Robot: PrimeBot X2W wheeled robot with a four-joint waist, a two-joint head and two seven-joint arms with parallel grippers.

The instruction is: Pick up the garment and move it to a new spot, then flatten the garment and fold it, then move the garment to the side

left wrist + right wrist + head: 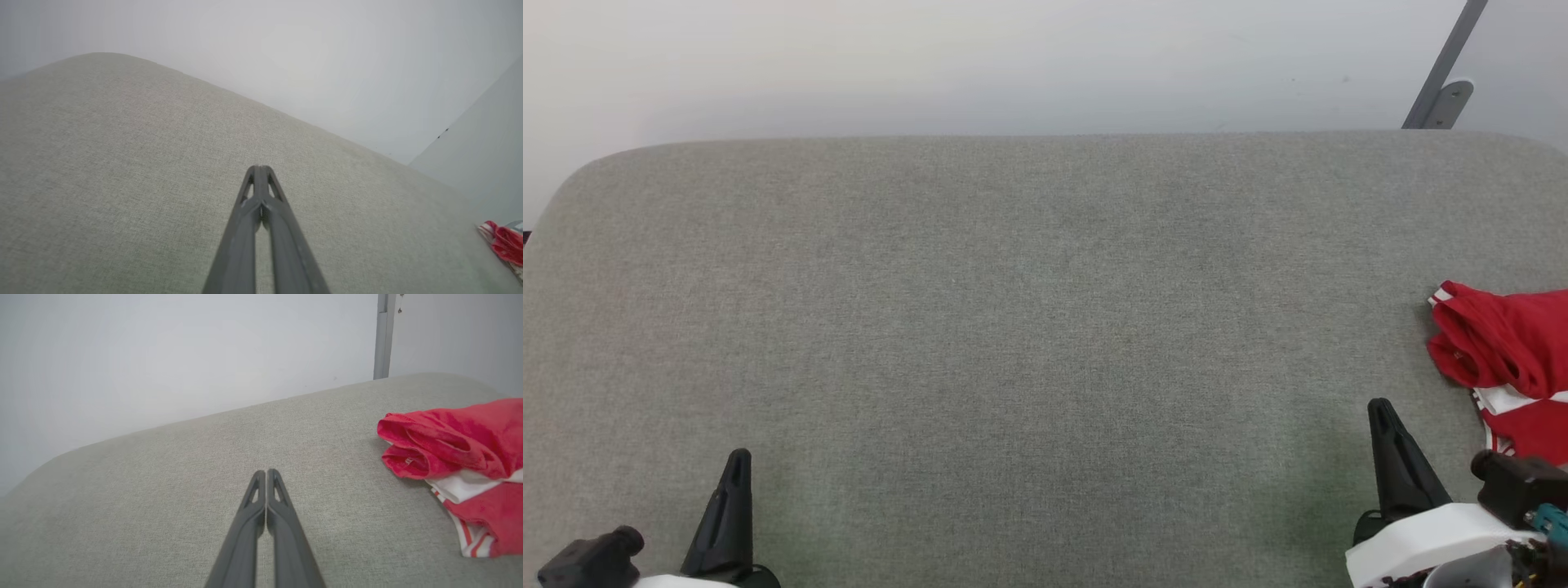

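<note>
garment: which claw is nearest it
The right claw: the garment lies crumpled just beside it, while the left claw sits far across the grey surface.

Left hand (739, 455), right hand (1379, 405): long dark tapered fingers (245, 539), white wrist casings (1429, 539).

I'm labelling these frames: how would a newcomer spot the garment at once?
Take the wide grey fabric surface and follow it to its right side, just past the right gripper. There lies the garment, crumpled. It is the sole red thing, with white panels and striped trim.
</note>
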